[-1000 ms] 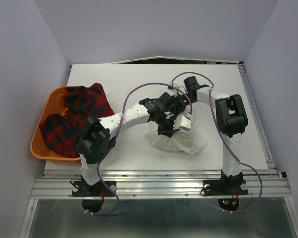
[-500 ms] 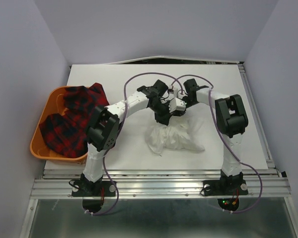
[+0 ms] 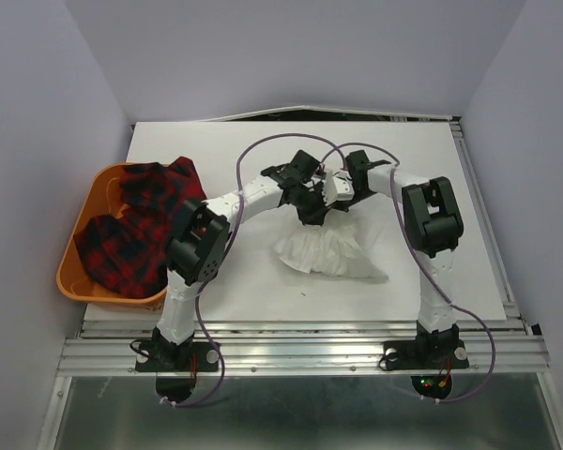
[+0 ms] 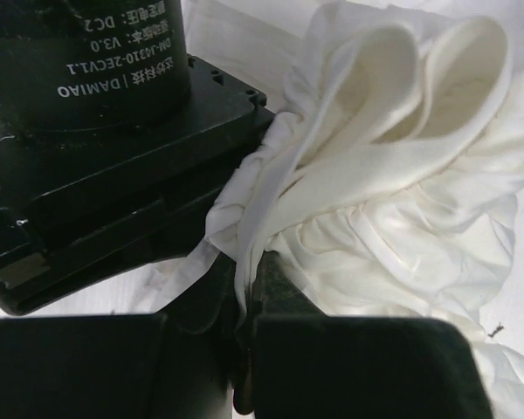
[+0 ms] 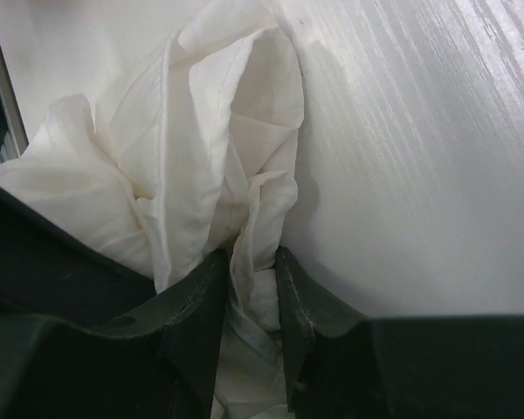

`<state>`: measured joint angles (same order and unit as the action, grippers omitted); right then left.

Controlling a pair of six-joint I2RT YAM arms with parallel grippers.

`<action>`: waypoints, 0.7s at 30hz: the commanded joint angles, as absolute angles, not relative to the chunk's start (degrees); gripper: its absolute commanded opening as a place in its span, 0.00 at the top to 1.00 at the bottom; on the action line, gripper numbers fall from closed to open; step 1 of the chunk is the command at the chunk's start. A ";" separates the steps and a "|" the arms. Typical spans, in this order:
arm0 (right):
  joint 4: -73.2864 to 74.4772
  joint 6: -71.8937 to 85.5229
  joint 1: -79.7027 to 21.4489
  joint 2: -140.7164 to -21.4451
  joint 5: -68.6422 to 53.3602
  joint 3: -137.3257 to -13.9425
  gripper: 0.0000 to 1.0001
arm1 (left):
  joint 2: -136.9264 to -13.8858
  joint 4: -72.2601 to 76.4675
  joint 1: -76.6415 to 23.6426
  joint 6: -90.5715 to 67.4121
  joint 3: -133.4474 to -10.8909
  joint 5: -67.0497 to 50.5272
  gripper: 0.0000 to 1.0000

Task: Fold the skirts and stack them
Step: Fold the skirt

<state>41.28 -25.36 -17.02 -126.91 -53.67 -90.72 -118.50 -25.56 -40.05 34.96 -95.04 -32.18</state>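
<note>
The thin white skirt (image 3: 330, 251) lies bunched on the white table, its far edge lifted between both grippers. My left gripper (image 3: 311, 212) is shut on a pinched fold of the white skirt (image 4: 375, 175), seen tight between its jaws in the left wrist view. My right gripper (image 3: 339, 197) is close beside it, and its jaws are closed on another fold of the white skirt (image 5: 201, 157). The red-and-black plaid skirts (image 3: 136, 225) lie heaped in the orange basket at the left.
The orange plastic basket (image 3: 68, 279) sits at the table's left edge. The white table top (image 3: 432, 169) extends behind and to the right of the arms. Purple cables loop over both arms.
The left gripper has moved slightly toward the far side with the white skirt's edge, the cloth still in a low heap.
</note>
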 commanded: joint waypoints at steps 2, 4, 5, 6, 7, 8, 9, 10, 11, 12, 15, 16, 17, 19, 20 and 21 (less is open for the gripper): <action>46.31 -27.86 -18.02 -129.11 -55.81 -94.21 0.64 | -117.33 -17.51 -39.90 33.75 -92.38 -26.55 1.00; 47.81 -28.39 -18.02 -129.90 -56.68 -95.27 0.64 | -118.03 -15.65 -39.90 33.40 -91.15 -24.35 1.00; 48.07 -28.48 -18.02 -129.99 -56.86 -95.53 0.64 | -118.56 -14.86 -39.90 33.22 -91.06 -23.74 0.99; 48.42 -28.56 -18.02 -130.16 -56.87 -95.62 0.64 | -119.09 -14.68 -39.99 32.87 -91.14 -22.60 0.99; 48.60 -28.56 -18.02 -130.43 -56.69 -95.89 0.64 | -119.96 -14.33 -39.90 32.70 -91.14 -22.41 0.99; 48.60 -28.30 -18.02 -130.60 -56.43 -95.98 0.62 | -120.23 -14.07 -39.99 32.52 -90.97 -21.98 0.98; 48.43 -27.87 -18.02 -130.78 -55.99 -96.06 0.61 | -120.50 -13.71 -40.08 32.43 -90.18 -21.62 0.97; 47.99 -27.25 -18.02 -130.96 -54.59 -96.33 0.55 | -120.67 -13.45 -40.08 32.34 -89.65 -21.62 0.97; 47.64 -25.51 -18.02 -131.31 -53.71 -96.85 0.50 | -120.76 -13.10 -40.17 32.52 -89.21 -21.62 0.96; 46.77 -24.79 -18.02 -131.57 -52.83 -97.29 0.47 | -120.94 -13.10 -40.25 32.52 -88.51 -21.62 0.96; 47.45 -22.50 -17.32 -133.59 -50.54 -101.33 0.36 | -121.55 -13.71 -40.69 32.61 -87.89 -21.71 0.96; 48.07 -22.59 -16.62 -134.03 -50.19 -102.56 0.36 | -122.07 -14.15 -40.78 32.35 -88.15 -21.71 0.96; 48.69 -22.41 -16.61 -134.38 -50.19 -103.87 0.35 | -122.34 -15.11 -40.96 32.17 -88.33 -21.80 0.96; 49.92 -21.28 -15.04 -135.09 -50.27 -107.39 0.32 | -123.04 -15.99 -40.96 31.65 -88.77 -22.24 0.96; 50.01 -21.01 -15.03 -135.26 -50.19 -108.27 0.30 | -123.48 -16.34 -40.96 31.55 -89.03 -22.15 0.96; 50.62 -20.83 -14.33 -135.52 -50.19 -110.02 0.30 | -123.92 -16.78 -40.96 31.38 -89.47 -22.24 0.96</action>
<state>46.54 -22.98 -15.38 -133.27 -52.10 -105.41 -121.56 -16.86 -40.56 31.44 -89.47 -24.88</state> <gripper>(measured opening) 0.691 0.132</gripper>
